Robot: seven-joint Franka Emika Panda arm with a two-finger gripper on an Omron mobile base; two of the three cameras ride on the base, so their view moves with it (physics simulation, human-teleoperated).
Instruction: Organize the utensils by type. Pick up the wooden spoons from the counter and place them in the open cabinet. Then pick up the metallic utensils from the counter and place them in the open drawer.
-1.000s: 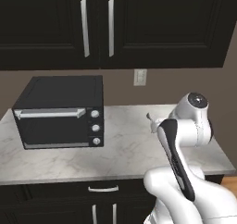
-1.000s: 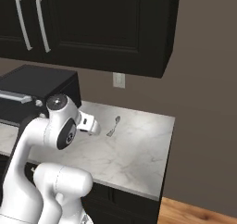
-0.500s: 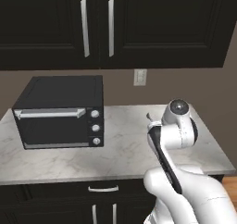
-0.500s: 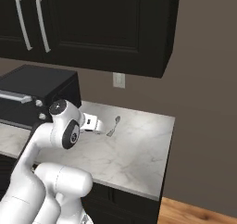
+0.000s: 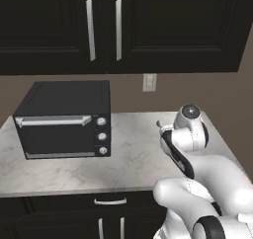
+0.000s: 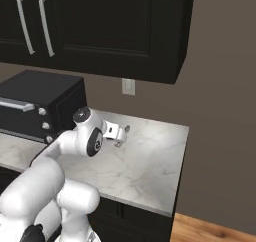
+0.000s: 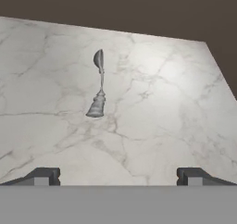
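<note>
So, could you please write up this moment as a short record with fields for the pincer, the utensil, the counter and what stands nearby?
pincer: open, jaws wide apart, holding nothing, poised above the counter
utensil: silver-grey utensil lying flat on the counter, ahead of the pincer and off towards one fingertip, not touched
counter: white marble counter with grey veins
appliance: black toaster oven at the counter's left, door shut
wall cabinet: black upper cabinet above, the doors in view shut
wall: outlet behind the counter

Silver-grey metallic utensil [image 7: 98, 87], slim with rounded end and flared handle, lying flat on white marble counter [image 7: 162, 107]
</note>
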